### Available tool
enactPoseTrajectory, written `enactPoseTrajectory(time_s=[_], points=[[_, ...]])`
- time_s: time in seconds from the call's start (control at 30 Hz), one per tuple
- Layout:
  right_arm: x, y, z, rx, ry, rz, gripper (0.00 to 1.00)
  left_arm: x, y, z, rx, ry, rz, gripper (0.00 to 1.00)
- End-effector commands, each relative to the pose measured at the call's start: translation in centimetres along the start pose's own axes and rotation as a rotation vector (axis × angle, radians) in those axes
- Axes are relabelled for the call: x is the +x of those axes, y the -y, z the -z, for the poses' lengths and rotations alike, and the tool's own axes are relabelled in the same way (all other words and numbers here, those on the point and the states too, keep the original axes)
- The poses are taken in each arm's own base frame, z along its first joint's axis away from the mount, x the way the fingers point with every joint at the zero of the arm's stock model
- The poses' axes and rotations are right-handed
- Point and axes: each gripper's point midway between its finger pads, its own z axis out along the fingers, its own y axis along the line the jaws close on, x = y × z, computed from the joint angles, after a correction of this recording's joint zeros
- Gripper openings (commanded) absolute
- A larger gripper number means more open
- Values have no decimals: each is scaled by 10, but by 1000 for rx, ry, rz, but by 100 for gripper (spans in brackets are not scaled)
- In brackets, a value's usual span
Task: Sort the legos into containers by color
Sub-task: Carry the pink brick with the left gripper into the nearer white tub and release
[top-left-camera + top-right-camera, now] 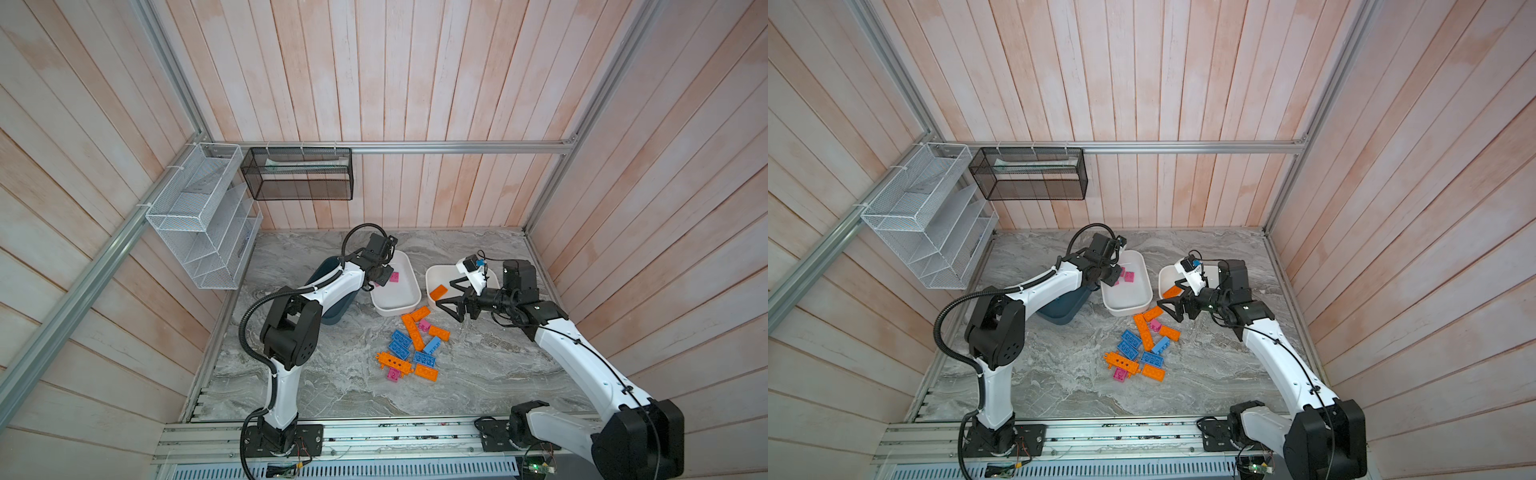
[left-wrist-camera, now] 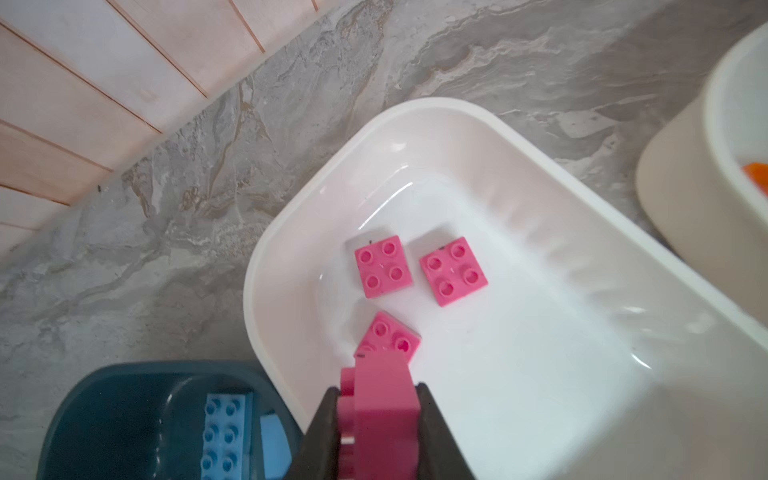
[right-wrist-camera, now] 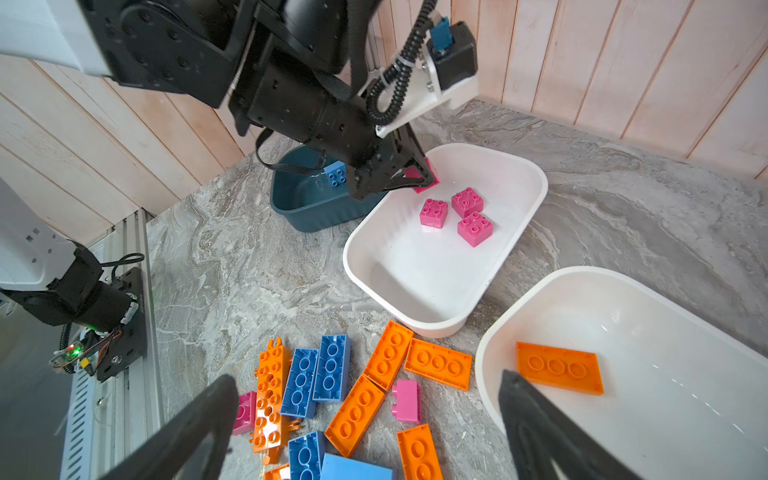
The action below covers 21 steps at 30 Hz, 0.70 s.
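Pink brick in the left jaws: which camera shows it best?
Left wrist view: the pink brick fills the foreground, clamped in the jaws of the left gripper over the white tub. The right wrist view shows only a corner behind the gripper; in both top views the gripper largely covers it.

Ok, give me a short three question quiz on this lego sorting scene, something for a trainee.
1. True or false: the left end effector is shut on a pink brick over the middle white tub.
2. How many pink bricks lie loose inside that tub?
3. What lies in the white tub nearest the open right end effector? A: one orange brick. B: two blue bricks. C: nothing.
Key: 1 true; 2 three; 3 A.
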Motion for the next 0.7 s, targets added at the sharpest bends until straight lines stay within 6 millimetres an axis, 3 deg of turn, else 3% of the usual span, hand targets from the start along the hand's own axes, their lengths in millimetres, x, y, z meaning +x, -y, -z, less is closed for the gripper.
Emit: enactPoseTrajectory(time_s=[0.0, 0.17, 0.3, 0.43, 0.6, 0.67], points=[[-10, 1, 3, 11, 25, 25, 98, -28, -21, -14, -121, 76, -91, 26], [-11, 2, 4, 9, 25, 28, 98, -27, -24, -38, -159, 40, -144, 30], [-10, 3, 6, 12, 23, 24, 98, -25, -21, -38, -130, 2, -134, 43], [-10, 4, 10, 19, 24, 25, 98, -26, -8, -18, -20, -2, -100, 62], [-8, 4, 10, 11, 24, 20, 98, -32, 13, 30, 137, 11, -21, 69], [-8, 2, 10, 4, 26, 18, 98, -26, 25, 50, 195, 8, -3, 70]])
